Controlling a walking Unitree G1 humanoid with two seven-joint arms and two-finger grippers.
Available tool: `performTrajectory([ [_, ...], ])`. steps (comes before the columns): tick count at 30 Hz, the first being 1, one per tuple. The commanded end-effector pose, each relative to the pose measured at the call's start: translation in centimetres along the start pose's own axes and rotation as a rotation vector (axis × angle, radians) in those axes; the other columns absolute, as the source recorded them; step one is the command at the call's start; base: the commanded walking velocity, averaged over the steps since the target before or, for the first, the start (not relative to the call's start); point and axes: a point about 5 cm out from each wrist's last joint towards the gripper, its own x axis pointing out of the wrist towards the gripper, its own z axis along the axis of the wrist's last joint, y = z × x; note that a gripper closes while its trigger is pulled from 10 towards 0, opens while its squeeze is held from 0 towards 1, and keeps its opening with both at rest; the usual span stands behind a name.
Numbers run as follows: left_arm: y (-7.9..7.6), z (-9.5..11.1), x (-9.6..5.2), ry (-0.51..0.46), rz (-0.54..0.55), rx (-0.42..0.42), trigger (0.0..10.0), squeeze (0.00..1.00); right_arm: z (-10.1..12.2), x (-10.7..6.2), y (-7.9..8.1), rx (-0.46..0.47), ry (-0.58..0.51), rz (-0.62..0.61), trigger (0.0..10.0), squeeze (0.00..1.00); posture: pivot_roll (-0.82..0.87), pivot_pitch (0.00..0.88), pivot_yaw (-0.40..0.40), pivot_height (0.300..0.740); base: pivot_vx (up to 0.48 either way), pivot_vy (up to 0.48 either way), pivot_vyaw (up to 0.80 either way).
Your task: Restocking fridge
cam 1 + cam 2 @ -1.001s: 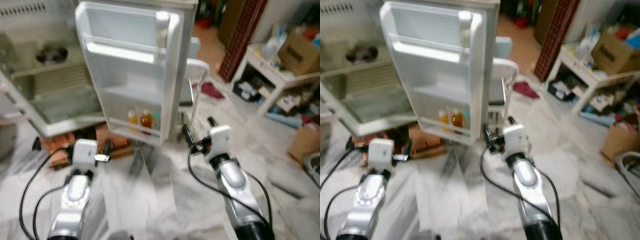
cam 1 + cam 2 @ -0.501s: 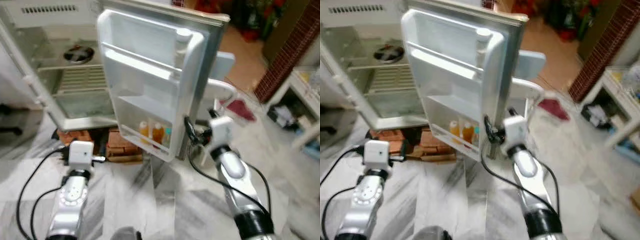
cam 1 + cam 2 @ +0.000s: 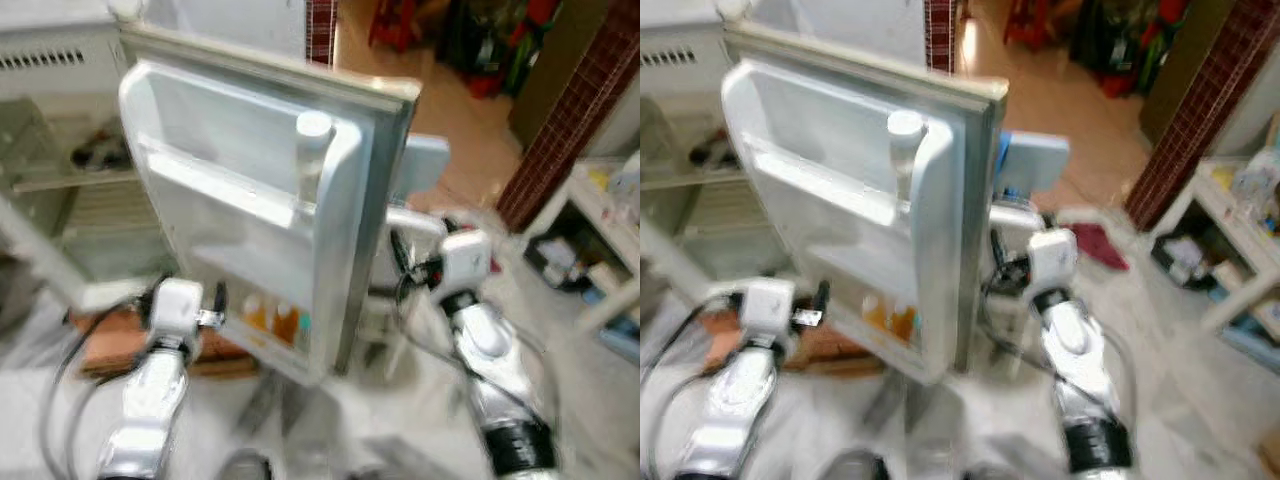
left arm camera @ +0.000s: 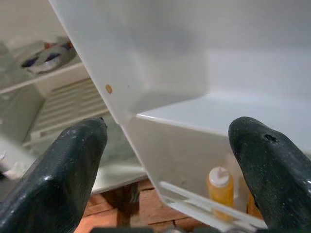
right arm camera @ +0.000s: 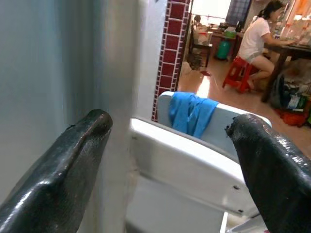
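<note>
The left gripper (image 4: pixel 165 160), fingers spread, hovers before the open fridge door (image 3: pixel 250 200), where orange bottles (image 4: pixel 221 187) stand on the bottom shelf. The right gripper (image 5: pixel 170 160), fingers spread, faces the door's outer edge beside a white chair (image 5: pixel 194 165).

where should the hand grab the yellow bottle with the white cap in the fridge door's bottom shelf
Grip the yellow bottle with the white cap at its neck, just under the cap, coming down from above on the door's inner side. It stands upright behind the low white rail of the shelf, which covers its lower body, so only the top is free.
</note>
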Motion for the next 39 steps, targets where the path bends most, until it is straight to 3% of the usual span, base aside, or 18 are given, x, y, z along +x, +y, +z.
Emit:
performTrajectory([
  [1,-0.6,0.1,-0.2,-0.004,-0.023,-0.009,10.0,0.00,-0.1,-0.3,-0.8,-0.017,0.003,-0.018,10.0,0.00,-0.01,0.000,0.013,0.740,0.000,-0.480,0.00],
  [11,-0.4,0.2,-0.5,-0.011,-0.023,-0.004,10.0,0.00,-0.2,-0.1,-0.4,-0.008,0.003,0.043,10.0,0.00,0.00,0.000,0.011,0.740,0.000,-0.480,0.00],
  [15,-0.2,0.4,-0.6,-0.020,-0.011,-0.020,10.0,0.00,-0.1,0.2,0.0,-0.011,-0.004,0.084,10.0,0.00,0.00,0.000,0.012,0.740,0.000,0.000,0.73],
  [21,0.5,0.7,-0.6,-0.031,0.021,-0.022,10.0,0.00,0.5,1.5,0.1,-0.012,-0.019,0.094,10.0,0.00,0.02,0.011,0.012,0.740,0.000,0.000,0.80],
  [30,1.9,3.0,1.1,-0.096,0.061,-0.012,10.0,0.00,2.6,4.2,0.4,-0.020,-0.087,0.083,10.0,0.00,0.00,0.046,0.012,0.740,0.000,0.000,0.80],
  [39,0.6,2.1,0.7,-0.057,0.036,-0.035,10.0,0.00,2.2,4.1,1.4,0.048,-0.053,0.058,10.0,0.00,0.01,0.051,0.005,0.740,0.000,0.000,0.77],
])
